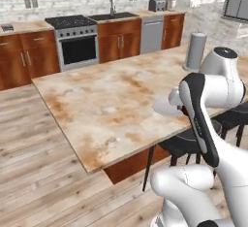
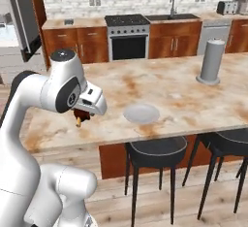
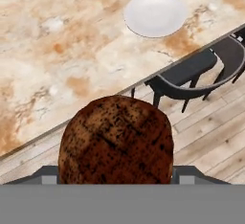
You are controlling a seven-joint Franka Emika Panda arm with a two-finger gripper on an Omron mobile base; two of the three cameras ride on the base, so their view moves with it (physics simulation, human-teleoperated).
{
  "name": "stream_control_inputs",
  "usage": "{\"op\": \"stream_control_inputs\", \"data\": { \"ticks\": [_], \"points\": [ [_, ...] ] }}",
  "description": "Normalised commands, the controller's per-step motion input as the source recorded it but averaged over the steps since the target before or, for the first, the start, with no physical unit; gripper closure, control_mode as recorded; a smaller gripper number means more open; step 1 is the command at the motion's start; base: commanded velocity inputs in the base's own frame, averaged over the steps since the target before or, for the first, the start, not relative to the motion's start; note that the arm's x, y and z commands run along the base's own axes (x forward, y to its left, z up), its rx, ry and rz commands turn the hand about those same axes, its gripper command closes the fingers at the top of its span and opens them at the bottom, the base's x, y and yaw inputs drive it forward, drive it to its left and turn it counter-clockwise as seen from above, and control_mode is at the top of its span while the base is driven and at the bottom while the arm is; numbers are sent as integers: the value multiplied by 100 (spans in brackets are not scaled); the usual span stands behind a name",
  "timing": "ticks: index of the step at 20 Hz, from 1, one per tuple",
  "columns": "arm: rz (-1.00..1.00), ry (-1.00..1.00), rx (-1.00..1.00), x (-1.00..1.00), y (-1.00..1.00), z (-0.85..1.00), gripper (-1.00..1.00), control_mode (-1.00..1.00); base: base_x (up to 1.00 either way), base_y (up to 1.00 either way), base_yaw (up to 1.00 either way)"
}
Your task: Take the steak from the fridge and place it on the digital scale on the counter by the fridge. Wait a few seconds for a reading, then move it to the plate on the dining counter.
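The plate point(image 2: 141, 113) lies on the dining counter point(image 2: 169, 88), near its front edge, above a stool point(image 2: 156, 152). The steak point(image 2: 82, 117) hangs over the same edge, left of the plate and apart from it. A cylinder point(image 2: 211, 61) stands on the counter, right of and behind the plate. The stove point(image 2: 128, 38) stands behind the dining counter.

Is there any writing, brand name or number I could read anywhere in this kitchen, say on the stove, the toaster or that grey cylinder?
None can be read. The stove, the toaster and the grey cylinder show no legible marks; the plate is plain, and the steak has only dark spots and lines.
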Motion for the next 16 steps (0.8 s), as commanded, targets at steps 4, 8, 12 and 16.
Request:
{"op": "stream_control_inputs", "data": {
  "ticks": [4,8,12,16],
  "points": [
    [0,0,0,0,0,0,100,100,0,-99,60],
    [0,0,0,0,0,0,100,100,6,-95,52],
    [0,0,0,0,0,0,100,100,30,-64,41],
    [31,0,-1,42,-13,-21,100,-100,0,0,0]
  ]
}}
